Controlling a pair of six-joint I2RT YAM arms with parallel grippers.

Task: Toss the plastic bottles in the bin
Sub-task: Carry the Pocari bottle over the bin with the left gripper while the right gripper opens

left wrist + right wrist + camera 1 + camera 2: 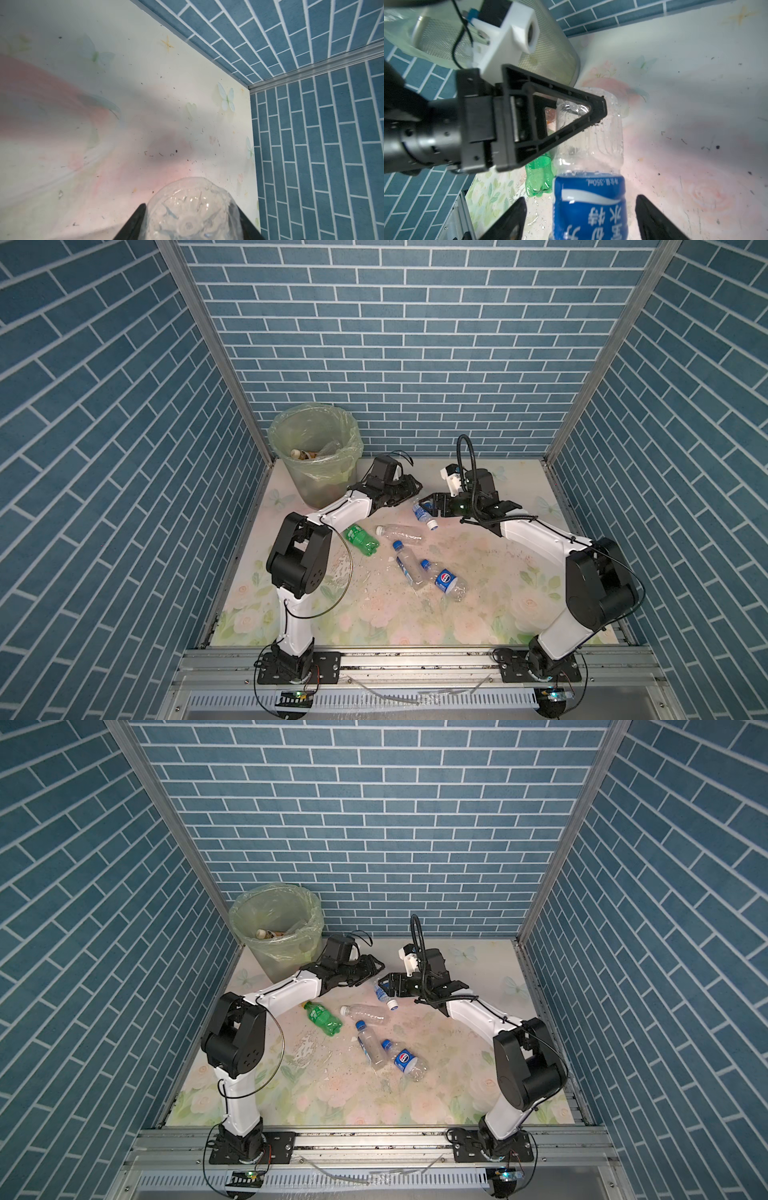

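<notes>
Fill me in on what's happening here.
The left gripper is clamped on the base end of a blue-labelled bottle. The right gripper has its fingers open on either side of it. Five more bottles lie on the table, and the bin already holds some.
</notes>
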